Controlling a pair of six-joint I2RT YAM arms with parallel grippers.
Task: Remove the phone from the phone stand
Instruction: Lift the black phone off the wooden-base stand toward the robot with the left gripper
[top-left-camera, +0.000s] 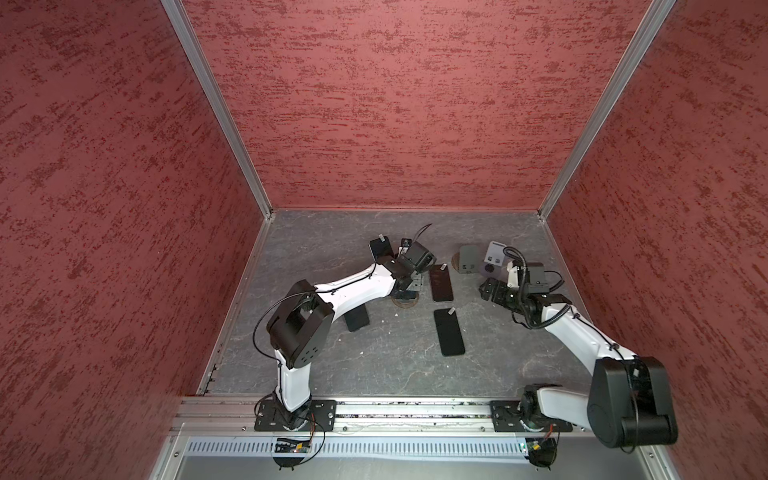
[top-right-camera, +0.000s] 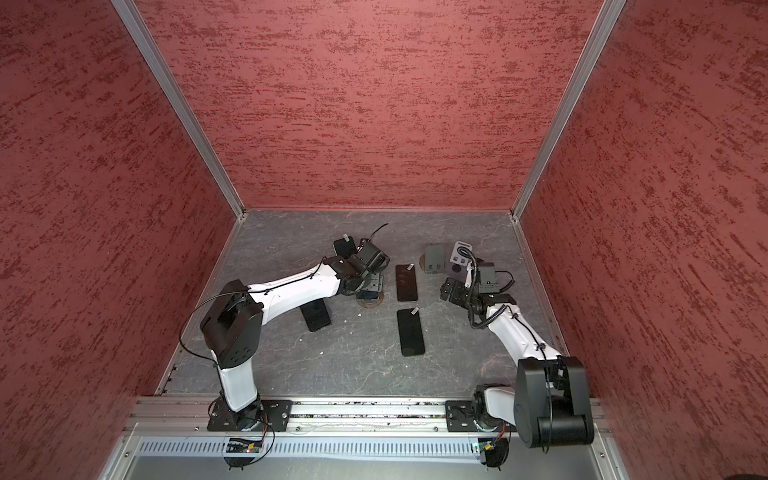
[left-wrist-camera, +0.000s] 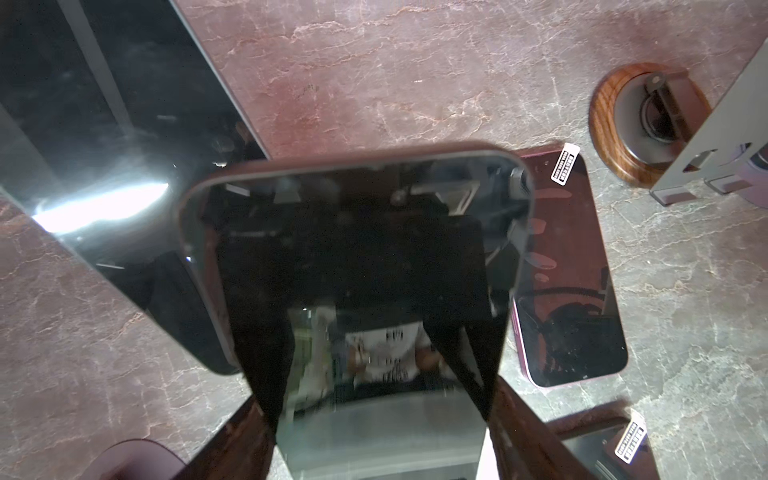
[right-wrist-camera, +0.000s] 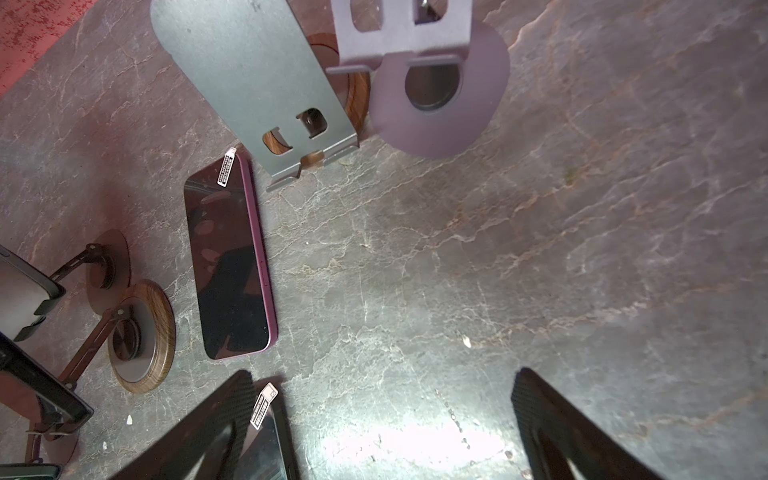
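- The left hand (left-wrist-camera: 376, 419) is clamping the phone (left-wrist-camera: 357, 232) by its side edges, over the phone stand (top-left-camera: 404, 302).
- The right hand (right-wrist-camera: 382, 372) is hanging wide apart, empty.
- Stiff, slick glass is probably demanding that firm edge grip.

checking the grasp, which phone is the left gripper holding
The phone clamped between the jaws of the left gripper, filling the left wrist view; the purple-edged phone beside it lies flat on the table, untouched.
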